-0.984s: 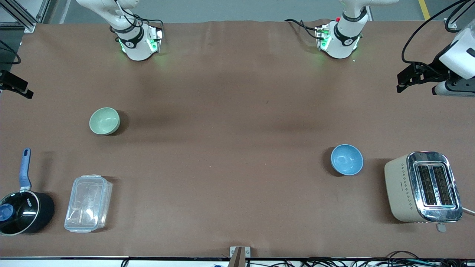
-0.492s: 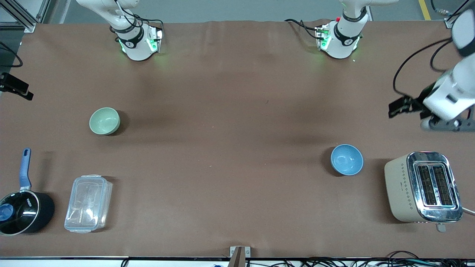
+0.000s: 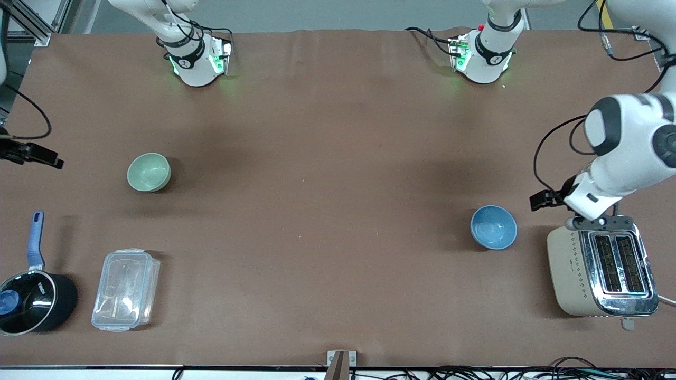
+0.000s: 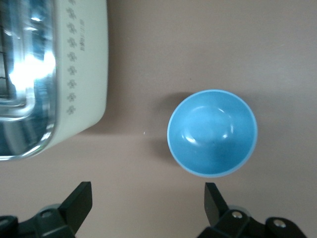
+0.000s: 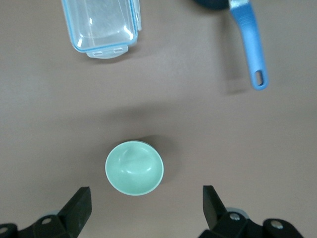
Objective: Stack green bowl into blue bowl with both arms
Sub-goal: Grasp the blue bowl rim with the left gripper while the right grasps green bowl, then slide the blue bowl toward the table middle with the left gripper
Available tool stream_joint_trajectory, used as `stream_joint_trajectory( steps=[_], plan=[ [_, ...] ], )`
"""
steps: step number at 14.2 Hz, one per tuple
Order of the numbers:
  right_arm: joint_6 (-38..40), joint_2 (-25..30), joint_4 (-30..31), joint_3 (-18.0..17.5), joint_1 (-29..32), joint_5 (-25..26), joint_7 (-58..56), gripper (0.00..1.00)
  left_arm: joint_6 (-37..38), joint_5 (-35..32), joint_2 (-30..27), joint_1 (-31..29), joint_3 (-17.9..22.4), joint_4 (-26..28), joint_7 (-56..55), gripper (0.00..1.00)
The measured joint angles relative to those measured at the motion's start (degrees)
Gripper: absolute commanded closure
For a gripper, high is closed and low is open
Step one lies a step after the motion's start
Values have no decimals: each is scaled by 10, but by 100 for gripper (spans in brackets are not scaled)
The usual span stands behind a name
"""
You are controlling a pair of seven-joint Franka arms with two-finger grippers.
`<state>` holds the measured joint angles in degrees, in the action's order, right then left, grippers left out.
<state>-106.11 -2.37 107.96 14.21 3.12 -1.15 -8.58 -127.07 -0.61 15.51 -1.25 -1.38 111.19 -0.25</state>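
Both claws wide open, empty.
My left claw [image 4: 146,198] hangs above the blue bowl [image 4: 212,132]; my right claw [image 5: 143,203] above the green bowl [image 5: 134,168], touching neither.

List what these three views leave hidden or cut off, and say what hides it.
- Right gripper: front view's edge cuts it off; only open fingertips show in the right wrist view.
- Left gripper: its own arm partly hides it in front view.
- Saucepan: partly cut by front view's edge; its pot is cropped in the right wrist view.
- Toaster: cropped in the left wrist view, with glare on the top.
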Motion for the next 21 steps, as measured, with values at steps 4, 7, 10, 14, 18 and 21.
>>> stream_joint_trajectory(
  steps=[4, 7, 10, 14, 18, 21],
  plan=[
    [-105, -17, 100, 8, 0, -15, -3, 4, -69, -2, 71, 2, -3, 4, -1, 14],
    [-155, -47, 149, 17, 1, -50, -13, 6, -113, -4, 113, 2, -3, 4, -1, 39],
    [-167, -84, 166, 30, 2, -101, -56, 8, -124, -4, 131, 3, -5, 2, -1, 70],
    [-222, -141, 183, 44, 9, -145, -129, 14, -125, -4, 139, 8, -6, -1, -1, 100],
    [-245, -178, 194, 45, 12, -210, -173, 21, -125, -4, 137, 16, -18, -16, 0, 100],
    [-244, -181, 201, 45, 12, -227, -189, 34, -122, -4, 133, 16, -89, -45, -52, 100]
  ],
)
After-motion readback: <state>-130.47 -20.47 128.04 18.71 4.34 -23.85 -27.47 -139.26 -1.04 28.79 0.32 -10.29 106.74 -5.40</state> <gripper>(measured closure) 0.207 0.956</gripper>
